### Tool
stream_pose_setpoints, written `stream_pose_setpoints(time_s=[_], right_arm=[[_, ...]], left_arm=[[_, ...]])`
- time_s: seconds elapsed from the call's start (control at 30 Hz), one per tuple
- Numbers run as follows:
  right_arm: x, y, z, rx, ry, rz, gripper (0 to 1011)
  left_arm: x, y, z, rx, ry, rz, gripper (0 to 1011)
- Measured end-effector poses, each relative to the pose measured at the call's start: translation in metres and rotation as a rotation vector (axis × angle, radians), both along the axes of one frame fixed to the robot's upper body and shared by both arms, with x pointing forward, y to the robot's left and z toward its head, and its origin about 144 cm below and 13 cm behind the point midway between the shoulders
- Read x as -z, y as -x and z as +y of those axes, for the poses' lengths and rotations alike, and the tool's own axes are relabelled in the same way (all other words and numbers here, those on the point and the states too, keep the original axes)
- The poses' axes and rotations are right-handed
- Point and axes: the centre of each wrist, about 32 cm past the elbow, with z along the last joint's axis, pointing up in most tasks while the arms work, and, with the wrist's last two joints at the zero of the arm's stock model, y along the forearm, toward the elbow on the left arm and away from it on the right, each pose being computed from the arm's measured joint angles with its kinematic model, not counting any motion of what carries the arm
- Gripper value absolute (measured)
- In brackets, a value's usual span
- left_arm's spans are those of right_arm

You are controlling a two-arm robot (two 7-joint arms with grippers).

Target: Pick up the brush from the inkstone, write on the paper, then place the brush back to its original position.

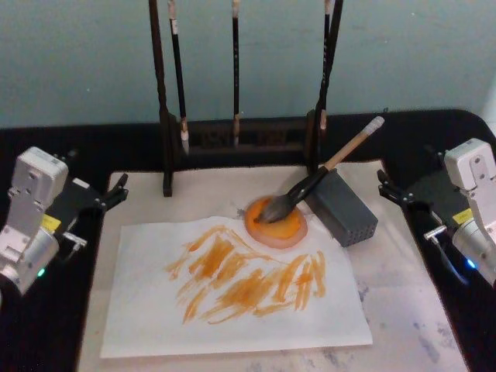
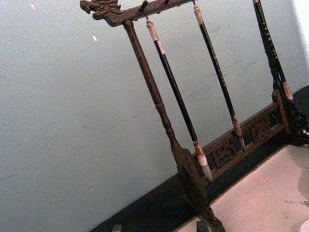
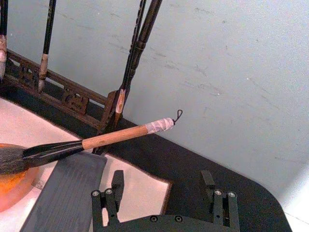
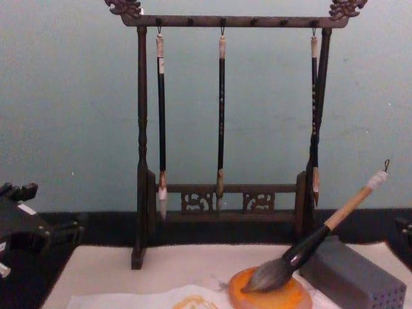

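Note:
The brush (image 1: 310,186) lies with its grey-black tuft on the orange inkstone (image 1: 291,232), and its tan handle leans back over a grey block (image 1: 345,209). In the right wrist view the brush (image 3: 111,137) stretches from the inkstone (image 3: 12,186) across the block. The paper (image 1: 155,310) lies flat in front of the inkstone, covered with orange strokes. My left gripper (image 1: 118,192) hangs open at the mat's left edge, away from everything. My right gripper (image 1: 385,188) is open at the right edge, to the right of the block; its open fingers (image 3: 116,193) hold nothing.
A dark wooden brush stand (image 1: 232,139) with three thin hanging brushes stands behind the inkstone, and fills much of the left wrist view as the stand (image 2: 159,101). A beige mat (image 1: 403,294) lies under the paper on the black table.

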Motion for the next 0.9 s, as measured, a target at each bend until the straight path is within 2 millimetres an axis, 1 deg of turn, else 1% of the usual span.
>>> stream_pose_setpoints(time_s=[0.9], right_arm=[[0.0000, 0.0000, 0.0000, 0.000, 0.000, 0.000, 1000]], left_arm=[[0.0000, 0.0000, 0.0000, 0.000, 0.000, 0.000, 1001]])
